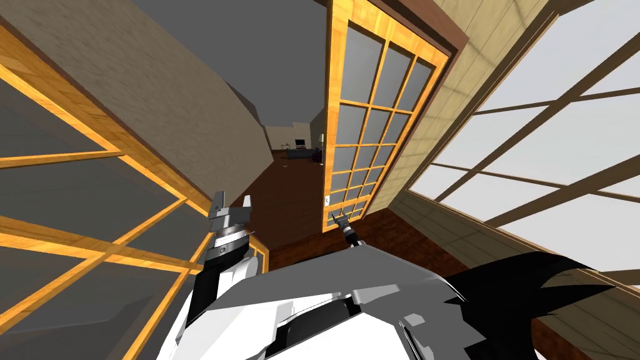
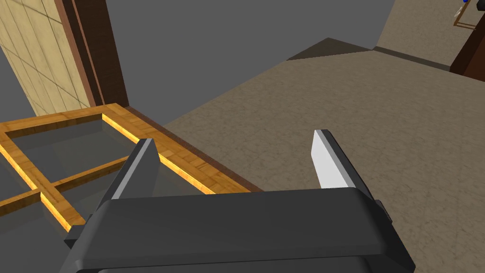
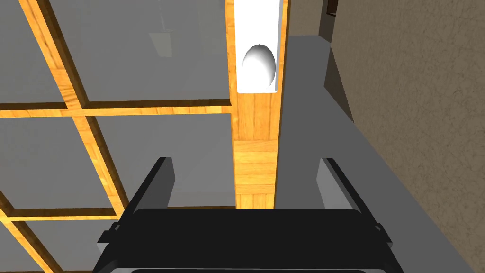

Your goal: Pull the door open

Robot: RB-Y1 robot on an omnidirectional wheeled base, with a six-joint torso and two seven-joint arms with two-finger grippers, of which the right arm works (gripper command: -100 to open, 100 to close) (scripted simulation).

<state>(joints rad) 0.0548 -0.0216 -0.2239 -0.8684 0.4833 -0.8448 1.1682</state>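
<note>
Both hands gape empty: left hand [image 2: 234,140] aloft, right hand [image 3: 245,162] facing one door [image 3: 255,128] knob [image 3: 259,64].

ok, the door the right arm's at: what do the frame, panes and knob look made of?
Orange-yellow door frame: wood, going by the grain and plank joints; slight sheen, perhaps varnished. Flat grey panes: probably glass, with a faint reflection; could be a plain panel. White oval knob on its white backplate: smooth, plain white, soft shading; metal or plastic, cannot tell.
</note>
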